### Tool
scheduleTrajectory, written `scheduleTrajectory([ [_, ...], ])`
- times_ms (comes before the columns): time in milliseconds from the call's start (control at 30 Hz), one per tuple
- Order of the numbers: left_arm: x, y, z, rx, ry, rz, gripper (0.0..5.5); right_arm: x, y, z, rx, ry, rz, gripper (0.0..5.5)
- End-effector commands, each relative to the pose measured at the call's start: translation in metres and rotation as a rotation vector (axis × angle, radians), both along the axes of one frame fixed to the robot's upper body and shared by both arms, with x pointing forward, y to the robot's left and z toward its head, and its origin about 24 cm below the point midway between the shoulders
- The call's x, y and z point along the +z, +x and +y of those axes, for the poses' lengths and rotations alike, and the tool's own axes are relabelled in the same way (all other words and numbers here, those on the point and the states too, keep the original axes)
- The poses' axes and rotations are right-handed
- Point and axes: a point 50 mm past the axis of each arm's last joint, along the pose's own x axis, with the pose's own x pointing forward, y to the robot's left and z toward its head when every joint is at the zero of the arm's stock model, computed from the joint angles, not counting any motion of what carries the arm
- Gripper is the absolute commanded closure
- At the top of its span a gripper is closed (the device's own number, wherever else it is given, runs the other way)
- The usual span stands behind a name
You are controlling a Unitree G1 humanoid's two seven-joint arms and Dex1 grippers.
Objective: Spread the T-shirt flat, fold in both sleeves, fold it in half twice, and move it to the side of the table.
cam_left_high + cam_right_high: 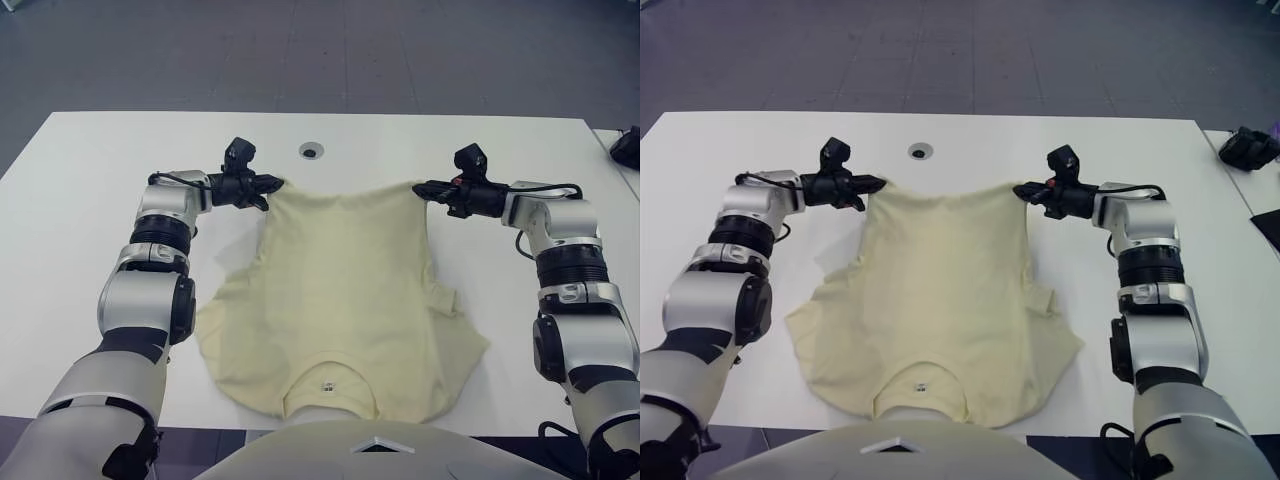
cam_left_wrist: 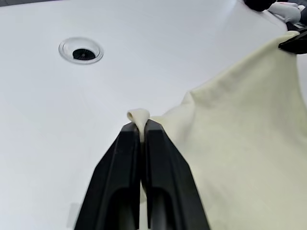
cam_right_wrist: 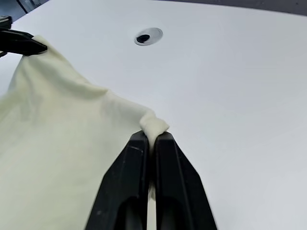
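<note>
A pale yellow T-shirt (image 1: 345, 295) lies on the white table (image 1: 100, 160), collar (image 1: 328, 385) toward me and hem at the far side. My left gripper (image 1: 276, 185) is shut on the hem's far left corner (image 2: 138, 115). Across from it, my right gripper (image 1: 420, 188) is shut on the far right hem corner (image 3: 156, 124). The hem (image 1: 345, 190) hangs stretched between the two grippers, slightly off the table. Both sleeves are bunched: the left one (image 1: 225, 305) spreads outward, the right one (image 1: 448, 300) spreads outward too.
A round cable hole (image 1: 311, 151) sits in the table just beyond the hem. A dark object (image 1: 1246, 148) rests on a neighbouring surface at the far right. Bare tabletop stretches to both sides of the shirt.
</note>
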Motion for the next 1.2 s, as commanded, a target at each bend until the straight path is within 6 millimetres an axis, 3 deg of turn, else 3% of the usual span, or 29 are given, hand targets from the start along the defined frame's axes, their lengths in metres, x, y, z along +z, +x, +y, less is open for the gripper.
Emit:
scheduleTrajectory([
  [33, 0.006, -0.023, 0.018, -0.065, -0.034, 0.014, 5.50, 0.005, -0.030, -0.010, 0.073, -0.010, 0.009, 5.50],
  [233, 0.011, -0.078, 0.034, -0.233, -0.037, 0.057, 5.50, 0.002, -0.076, -0.007, 0.281, -0.064, 0.002, 5.50],
  [433, 0.012, -0.112, 0.031, -0.352, -0.081, 0.092, 5.50, 0.004, -0.098, 0.000, 0.407, -0.107, -0.038, 5.50],
  [567, 0.000, -0.131, 0.033, -0.408, -0.050, 0.143, 5.50, -0.001, -0.111, 0.001, 0.502, -0.158, -0.040, 5.50],
  [700, -0.021, -0.148, 0.040, -0.464, 0.061, 0.216, 5.50, -0.014, -0.128, -0.005, 0.600, -0.253, 0.047, 4.80],
  [967, -0.027, -0.160, 0.040, -0.522, 0.106, 0.227, 4.11, -0.022, -0.133, -0.012, 0.611, -0.327, 0.080, 3.55],
  [1200, 0.004, -0.159, 0.051, -0.518, 0.031, 0.153, 2.86, -0.013, -0.138, -0.022, 0.577, -0.318, 0.080, 2.35],
])
